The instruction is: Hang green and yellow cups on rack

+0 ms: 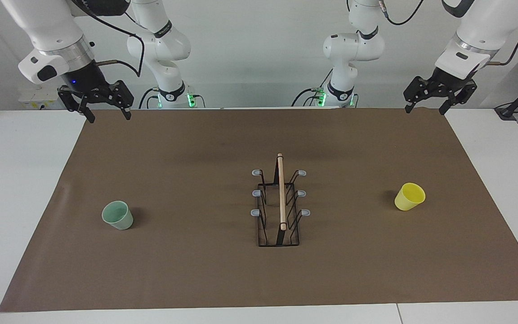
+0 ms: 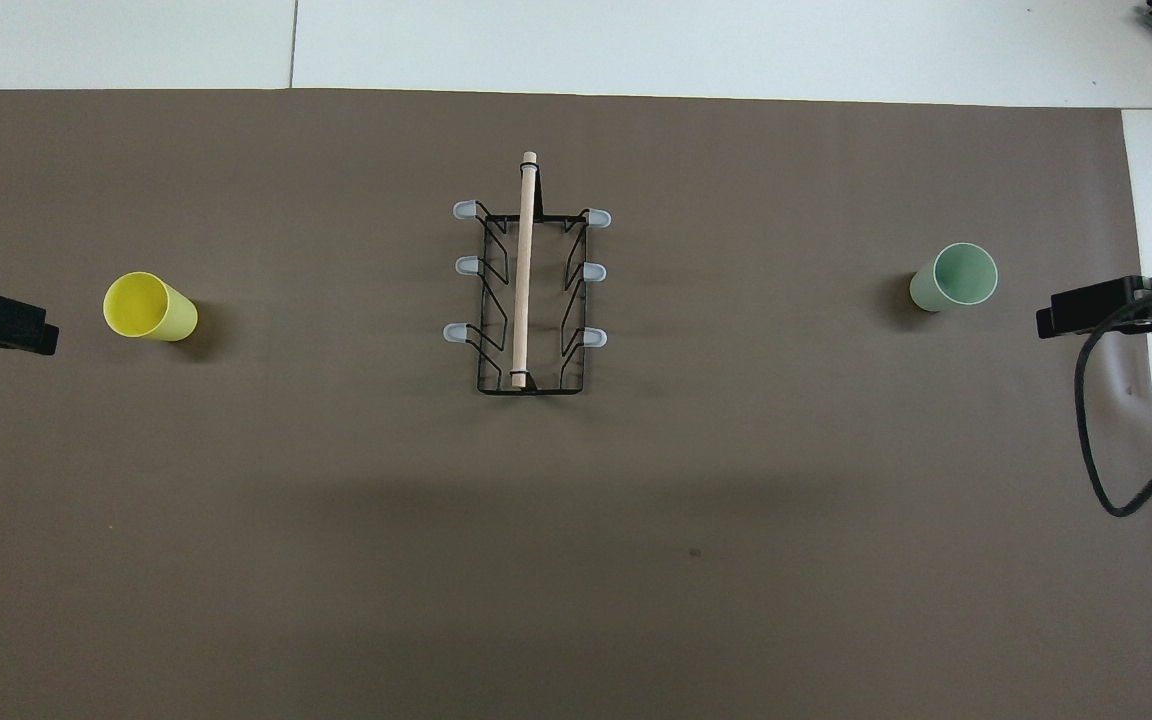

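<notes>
Brown mat (image 1: 196,270), rack (image 1: 280,202) central, green cup (image 1: 118,215), yellow cup (image 1: 409,196) toward ends, left gripper (image 1: 426,109), right gripper (image 1: 108,116) spread, empty.

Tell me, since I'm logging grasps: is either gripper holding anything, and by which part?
Nothing is held. The left gripper and right gripper both hang open and empty above opposite ends of the mat.

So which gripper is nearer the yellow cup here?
Left. The left gripper hangs open at the mat's edge at the yellow cup's end; the right gripper hangs open at the green cup's end.
</notes>
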